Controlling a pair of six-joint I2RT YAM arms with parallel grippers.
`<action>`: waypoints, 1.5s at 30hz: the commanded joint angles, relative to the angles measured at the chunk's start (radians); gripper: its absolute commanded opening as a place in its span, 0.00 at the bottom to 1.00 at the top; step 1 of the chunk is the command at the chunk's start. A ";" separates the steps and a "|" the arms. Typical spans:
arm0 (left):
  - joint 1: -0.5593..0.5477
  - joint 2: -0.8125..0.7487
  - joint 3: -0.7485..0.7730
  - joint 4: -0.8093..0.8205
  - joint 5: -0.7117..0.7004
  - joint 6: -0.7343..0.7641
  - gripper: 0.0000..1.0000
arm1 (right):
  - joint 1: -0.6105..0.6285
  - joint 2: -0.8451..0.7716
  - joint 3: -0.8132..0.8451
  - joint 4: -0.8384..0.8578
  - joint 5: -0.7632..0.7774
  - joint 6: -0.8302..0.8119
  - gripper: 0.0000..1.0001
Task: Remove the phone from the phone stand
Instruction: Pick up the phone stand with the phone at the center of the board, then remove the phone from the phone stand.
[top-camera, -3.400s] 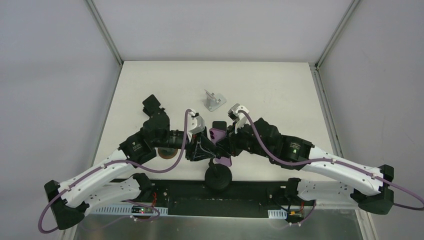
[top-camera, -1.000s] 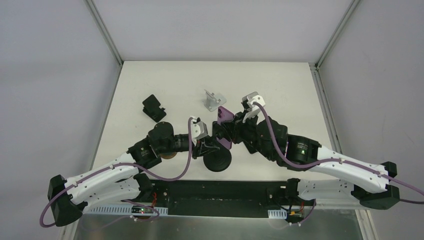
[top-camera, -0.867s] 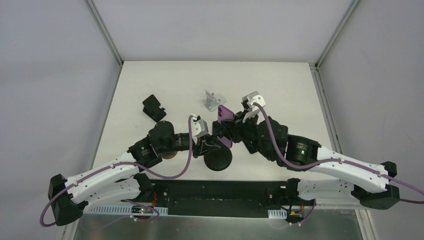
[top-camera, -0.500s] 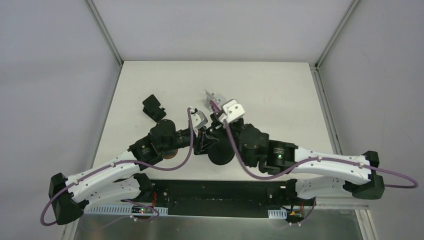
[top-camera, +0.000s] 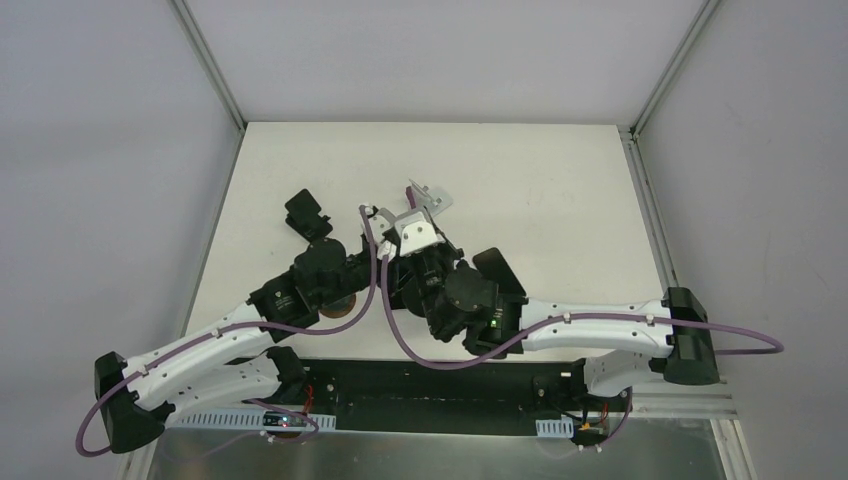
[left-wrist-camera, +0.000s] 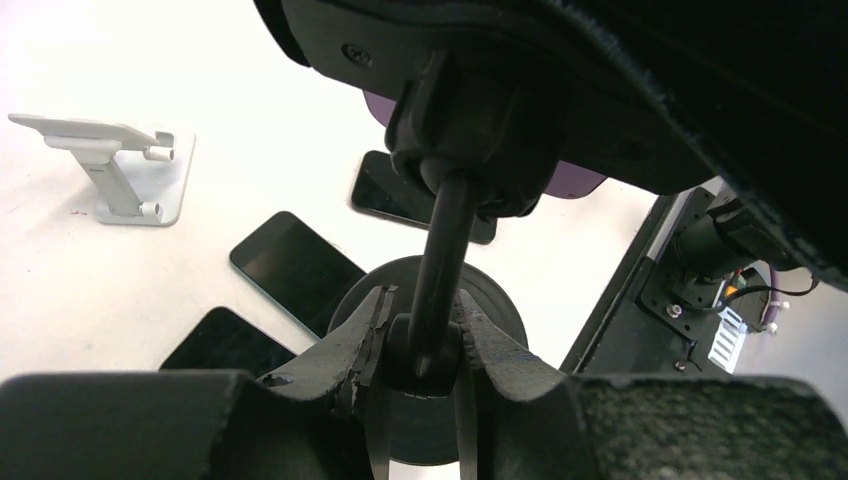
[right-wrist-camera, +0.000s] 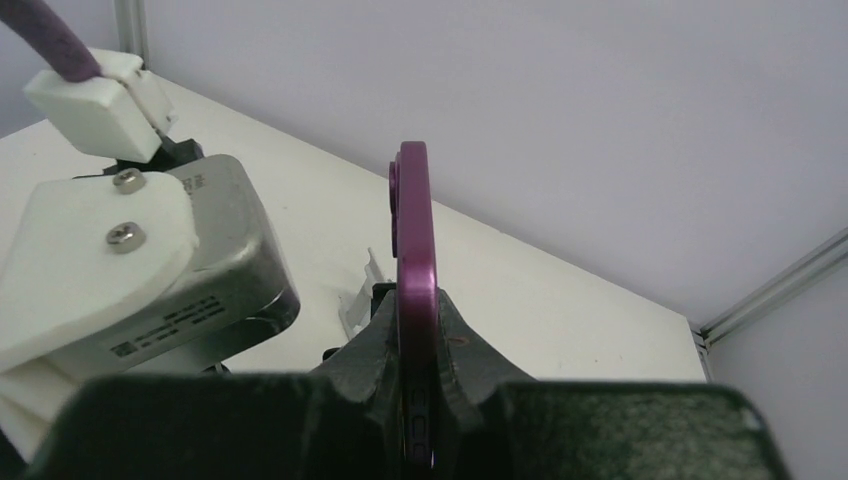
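Note:
The purple phone (right-wrist-camera: 414, 240) stands edge-on between the fingers of my right gripper (right-wrist-camera: 415, 298), which is shut on it. In the left wrist view a purple strip of the phone (left-wrist-camera: 575, 181) shows behind the stand's head (left-wrist-camera: 470, 120); I cannot tell whether they touch. My left gripper (left-wrist-camera: 424, 302) is shut on the black phone stand's pole (left-wrist-camera: 440, 250), well above its round base (left-wrist-camera: 495, 300). In the top view the right wrist (top-camera: 415, 235) and right arm cover the stand and the phone, and the left arm (top-camera: 320, 280) reaches in from the left.
A silver stand (top-camera: 428, 197) is behind the grippers and also shows in the left wrist view (left-wrist-camera: 110, 165). A small black stand (top-camera: 308, 215) sits at the left. Black phones lie flat on the table (left-wrist-camera: 295, 268) (top-camera: 498, 272). A brown disc (top-camera: 335, 310) lies under the left arm.
The right arm has swung left with the purple phone, and its elbow now lies over the stand. The left gripper has stayed on the stand's pole and shifted slightly back.

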 joint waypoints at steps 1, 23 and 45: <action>-0.022 -0.040 0.039 -0.030 -0.004 -0.033 0.00 | -0.011 -0.020 0.084 0.199 0.155 -0.121 0.00; -0.021 -0.094 -0.027 -0.040 0.113 0.001 0.00 | -0.117 -0.511 0.067 -1.064 -0.787 0.940 0.80; -0.021 -0.089 -0.025 -0.056 0.570 0.098 0.00 | -0.431 -0.614 -0.190 -0.845 -1.590 0.624 0.87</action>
